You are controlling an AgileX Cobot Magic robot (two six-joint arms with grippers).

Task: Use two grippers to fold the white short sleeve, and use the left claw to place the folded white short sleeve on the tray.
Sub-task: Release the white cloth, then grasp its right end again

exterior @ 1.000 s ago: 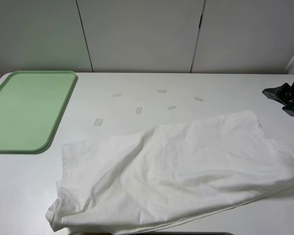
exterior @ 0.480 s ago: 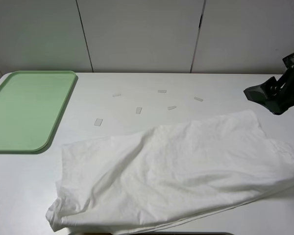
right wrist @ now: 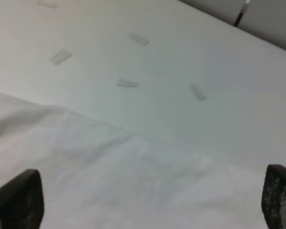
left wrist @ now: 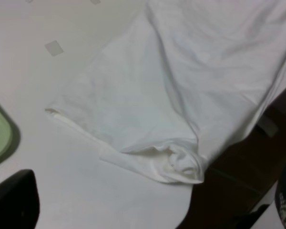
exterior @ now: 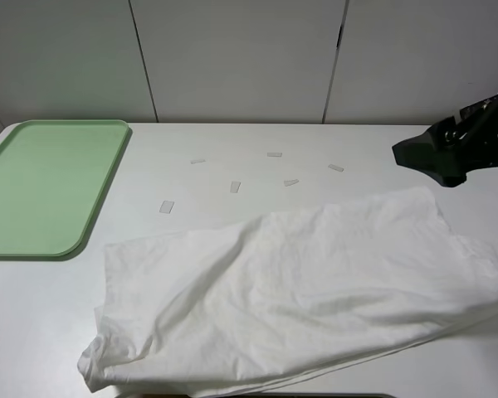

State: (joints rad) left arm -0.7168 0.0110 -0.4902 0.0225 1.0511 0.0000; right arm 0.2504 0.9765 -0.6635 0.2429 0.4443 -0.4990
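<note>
white short sleeve [exterior: 299, 282], apparently plain, green tray [exterior: 41, 186]

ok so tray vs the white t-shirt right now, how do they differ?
Colour: the tray is pale green, while the white T-shirt is plain white.
Shape: the tray is a flat rectangle with rounded corners. The T-shirt is rumpled and wrinkled.
Place: the tray sits at the far left. The T-shirt spreads across the near middle and right and covers more surface.
Shared: both lie on the white table, apart.

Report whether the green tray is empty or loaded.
Empty: the tray shows only bare green surface in the high view; the white short sleeve lies rumpled on the table, apart from it.
</note>
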